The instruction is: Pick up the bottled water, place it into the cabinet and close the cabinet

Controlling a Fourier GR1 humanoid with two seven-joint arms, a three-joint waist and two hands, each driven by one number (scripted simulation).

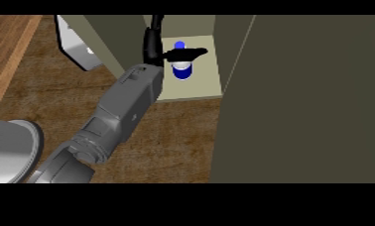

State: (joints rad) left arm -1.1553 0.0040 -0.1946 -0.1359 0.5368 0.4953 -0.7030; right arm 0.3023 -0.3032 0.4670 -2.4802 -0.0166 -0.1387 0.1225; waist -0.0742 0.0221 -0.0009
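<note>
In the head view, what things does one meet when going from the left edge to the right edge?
Grey round object → pale panel → left hand → bottle, over the cabinet shelf → dark cabinet panel.

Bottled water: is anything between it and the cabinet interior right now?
Nothing visible. The bottled water is already inside the open cabinet, above its pale floor, with the left hand open beside it. Whether it rests on that floor cannot be told.
</note>
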